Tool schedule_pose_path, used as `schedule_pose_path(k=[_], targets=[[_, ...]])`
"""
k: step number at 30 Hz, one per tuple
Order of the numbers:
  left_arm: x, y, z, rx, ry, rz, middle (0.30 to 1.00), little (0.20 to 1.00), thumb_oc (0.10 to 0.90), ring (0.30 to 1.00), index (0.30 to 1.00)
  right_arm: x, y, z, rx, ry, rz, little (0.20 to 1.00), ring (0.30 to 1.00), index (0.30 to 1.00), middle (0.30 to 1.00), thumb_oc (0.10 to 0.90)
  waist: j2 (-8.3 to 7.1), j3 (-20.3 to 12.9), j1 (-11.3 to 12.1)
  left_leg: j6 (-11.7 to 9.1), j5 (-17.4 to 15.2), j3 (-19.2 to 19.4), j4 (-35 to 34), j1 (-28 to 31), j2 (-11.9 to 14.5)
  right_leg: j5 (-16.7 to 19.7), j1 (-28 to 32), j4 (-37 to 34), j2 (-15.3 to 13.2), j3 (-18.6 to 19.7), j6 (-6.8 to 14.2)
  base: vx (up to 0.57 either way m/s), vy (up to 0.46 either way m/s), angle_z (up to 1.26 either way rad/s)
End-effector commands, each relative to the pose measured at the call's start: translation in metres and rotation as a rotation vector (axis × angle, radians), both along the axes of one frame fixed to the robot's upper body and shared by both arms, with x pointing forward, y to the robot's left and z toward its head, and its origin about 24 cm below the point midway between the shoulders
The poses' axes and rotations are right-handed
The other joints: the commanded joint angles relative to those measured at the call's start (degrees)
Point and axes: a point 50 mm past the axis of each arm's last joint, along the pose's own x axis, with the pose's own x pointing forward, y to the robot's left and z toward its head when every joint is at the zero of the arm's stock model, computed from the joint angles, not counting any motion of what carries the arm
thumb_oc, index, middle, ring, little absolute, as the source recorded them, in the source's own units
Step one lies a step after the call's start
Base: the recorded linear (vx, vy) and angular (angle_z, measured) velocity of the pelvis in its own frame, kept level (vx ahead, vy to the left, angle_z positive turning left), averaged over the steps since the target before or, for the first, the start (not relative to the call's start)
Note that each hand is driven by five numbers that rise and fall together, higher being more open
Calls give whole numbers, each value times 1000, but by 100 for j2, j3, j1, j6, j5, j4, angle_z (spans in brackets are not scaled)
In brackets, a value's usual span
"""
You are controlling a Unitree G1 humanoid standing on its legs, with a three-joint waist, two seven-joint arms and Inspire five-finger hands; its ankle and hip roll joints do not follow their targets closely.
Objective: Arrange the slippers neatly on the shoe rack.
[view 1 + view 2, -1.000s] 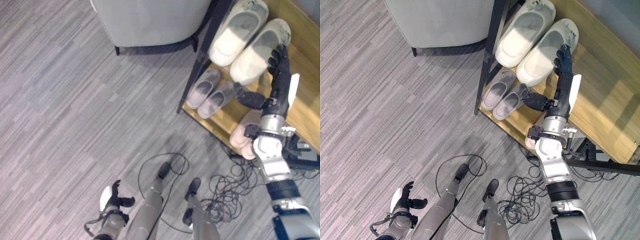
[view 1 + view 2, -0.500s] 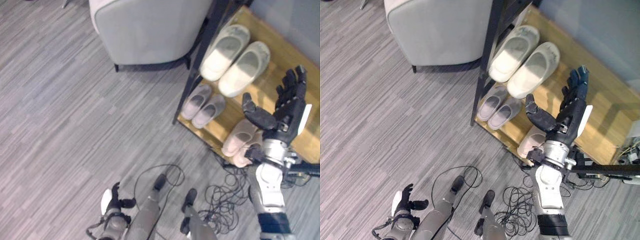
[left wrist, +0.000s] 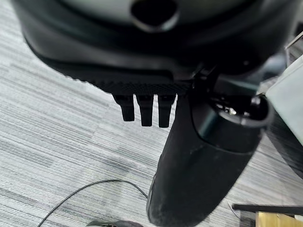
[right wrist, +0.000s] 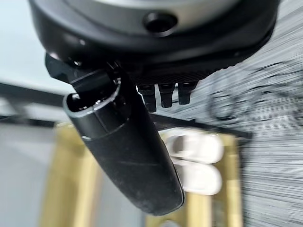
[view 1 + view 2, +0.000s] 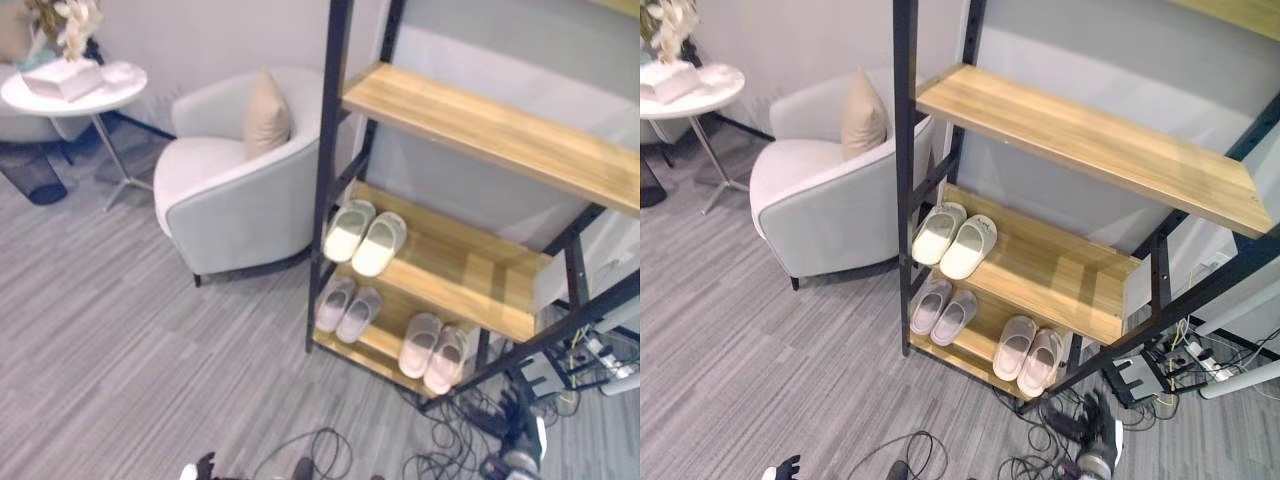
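Note:
The shoe rack [image 5: 480, 120] has wooden shelves in a black frame. A cream pair of slippers [image 5: 365, 235] sits side by side at the left end of the middle shelf. On the bottom shelf a grey pair [image 5: 347, 306] lies at the left and a pale pink pair [image 5: 435, 351] at the right. My right hand [image 5: 522, 442] hangs low by the floor in front of the rack's right end, open and empty; its thumb [image 4: 128, 146] sticks out straight, with a pale pair [image 4: 199, 161] beyond it. My left hand [image 5: 203, 467] is down at my side, open, thumb [image 3: 199, 165] over the floor.
A light grey armchair [image 5: 230, 190] with a tan cushion [image 5: 265, 110] stands just left of the rack. A small round white table [image 5: 70, 85] is farther left. A power strip and loose leads [image 5: 1200, 355] lie on the floor at the rack's right foot.
The camera has swung up, so the whole rack now shows. My right hand has left the cream slippers on the middle shelf and dropped low, open and empty. The left hand stays down.

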Motion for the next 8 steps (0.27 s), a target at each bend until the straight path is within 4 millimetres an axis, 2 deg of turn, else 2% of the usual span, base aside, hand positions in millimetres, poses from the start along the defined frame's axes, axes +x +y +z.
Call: schedule_pose_path(k=[1, 2, 3, 4, 5, 6, 8], targets=[[-5, -12, -5, -42, 59, -103, 900, 900, 800, 900, 900, 32, -30, 24, -160, -87, 69, 900, 900, 900, 900, 800, 181, -176, 158, -189, -133, -317, -341, 292, 185, -329, 579, 94, 506, -200, -82, -73, -35, 13], [-5, -12, -5, -42, 59, -103, 900, 900, 800, 900, 900, 32, -31, 24, -161, -87, 69, 900, 900, 900, 900, 800, 181, -173, 154, -190, -133, -321, -342, 294, 184, -329, 583, 93, 507, -204, -82, -69, -43, 21], [-8, -12, -6, -44, 72, -104, 900, 900, 800, 900, 900, 23, -33, 15, -155, -19, 52, 900, 900, 900, 900, 800, 180, -181, 179, -195, -111, -363, -347, 297, 174, -348, 605, 87, 524, -246, -98, -106, -66, 22], [-14, -12, -7, -56, 99, -104, 900, 900, 800, 900, 900, 0, -36, -4, -151, 133, 20, 900, 900, 900, 900, 800, 179, -196, 233, -203, -75, -438, -340, 302, 169, -371, 636, 87, 551, -305, -118, -107, -65, 16], [-14, -12, -7, -56, 99, -103, 900, 900, 800, 900, 900, 0, -36, -4, -151, 133, 21, 900, 900, 900, 900, 800, 180, -195, 232, -203, -75, -439, -340, 303, 168, -371, 637, 87, 551, -306, -118, -143, -80, 10], [-16, -11, -7, -54, 111, -123, 900, 900, 800, 900, 900, -27, -40, -19, -145, 302, 3, 900, 900, 900, 900, 800, 185, -209, 308, -218, -33, -518, -332, 297, 161, -405, 667, 88, 576, -374, -136, -89, -42, 8], [-19, -11, -8, -60, 136, -165, 900, 900, 800, 900, 900, -52, -40, -31, -119, 450, -6, 900, 900, 900, 900, 800, 177, -217, 374, -231, -3, -611, -324, 296, 131, -417, 714, 84, 585, -471, -148, -93, -35, 21]])
